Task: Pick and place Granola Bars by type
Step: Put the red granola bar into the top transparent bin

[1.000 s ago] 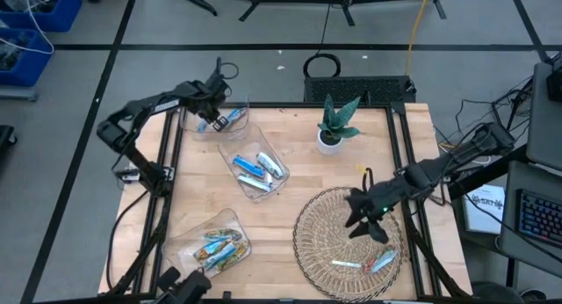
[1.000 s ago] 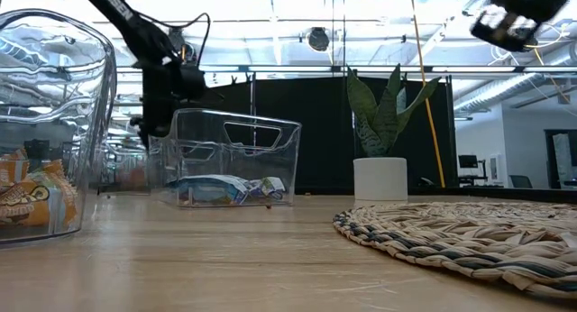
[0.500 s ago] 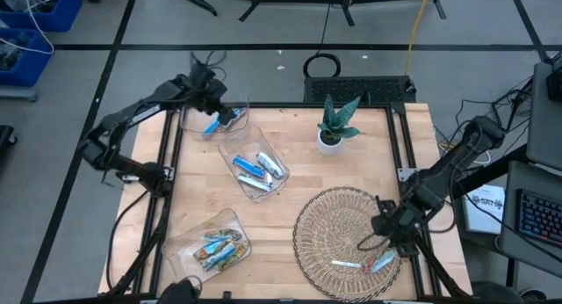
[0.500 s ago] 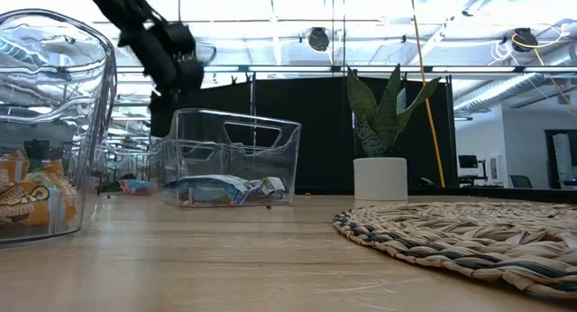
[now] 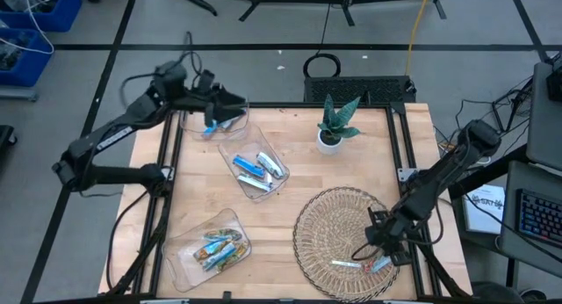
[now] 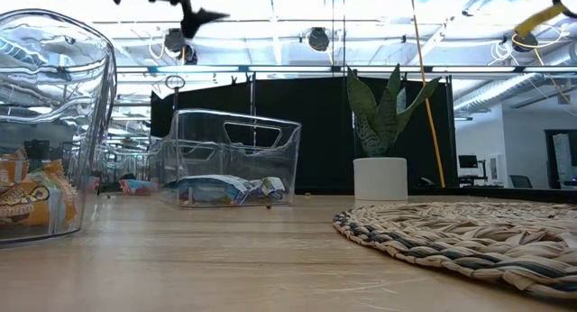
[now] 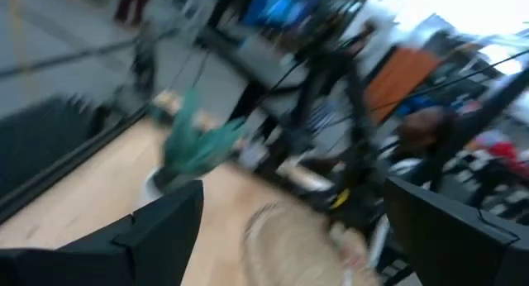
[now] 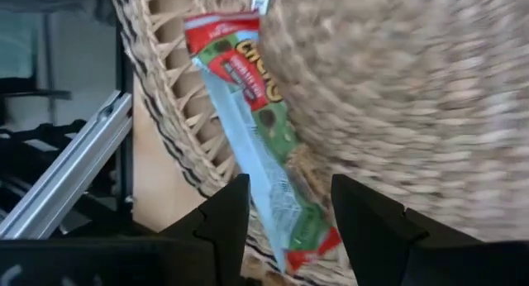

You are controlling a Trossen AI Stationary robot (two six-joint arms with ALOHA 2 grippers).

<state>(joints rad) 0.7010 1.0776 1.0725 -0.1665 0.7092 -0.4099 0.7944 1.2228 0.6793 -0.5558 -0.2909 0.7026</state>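
Down at the near right edge of the woven mat [image 5: 316,225], the right gripper [image 8: 285,216] is poised with fingers parted and empty, straddling a red-and-green granola bar [image 8: 252,112] that lies flat on the weave beside a silver-blue bar [image 5: 345,264]. Light, crinkly and slippery it looks, so a pinch across its narrow middle is probably best. Over the far clear bin [image 5: 211,128], the left gripper [image 5: 230,100] is spread wide, nothing held.

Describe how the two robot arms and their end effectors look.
Both are dark, slim, jointed arms with black cables looped alongside. The left end effector and the right end effector each have two flat, blocky black fingers with no visible markings.
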